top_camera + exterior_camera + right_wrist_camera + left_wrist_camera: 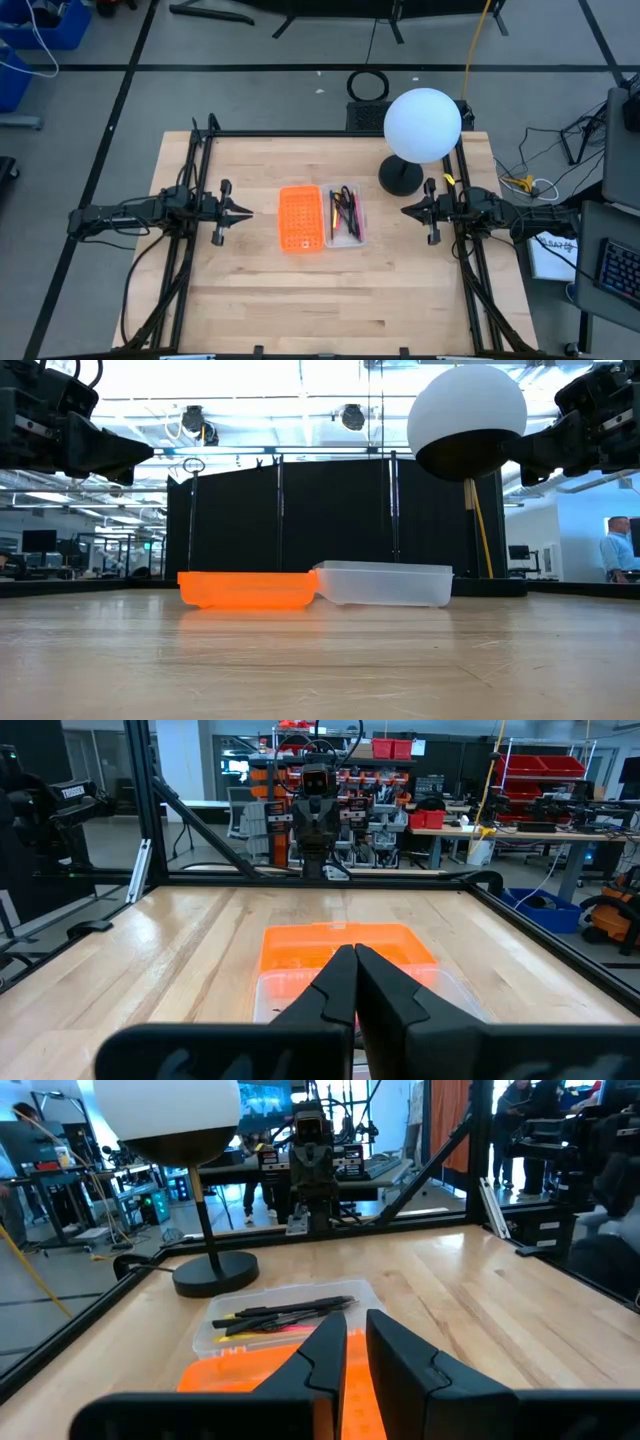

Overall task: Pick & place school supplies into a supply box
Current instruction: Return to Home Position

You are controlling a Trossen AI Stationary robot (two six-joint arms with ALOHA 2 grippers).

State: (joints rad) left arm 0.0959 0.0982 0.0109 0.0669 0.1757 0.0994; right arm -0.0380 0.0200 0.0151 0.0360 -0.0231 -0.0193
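The supply box lies open and flat in the middle of the table, its orange half [299, 217] toward the left and its clear half [345, 214] toward the right. Several pens and pencils [345, 212], black, yellow and red, lie inside the clear half [285, 1316]. I cannot make out any scissors. My left gripper [248, 211] hovers left of the box above the table, its fingers [330, 1342] a narrow gap apart. My right gripper [404, 210] hovers right of the box, shut [355, 952]. Neither touches anything.
A white globe lamp [422, 125] stands on its black base [400, 177] at the far right of the table, close behind my right gripper. Black frame rails [200, 160] run along the left, right and far edges. Bare wood [330, 300] lies on the near side of the box.
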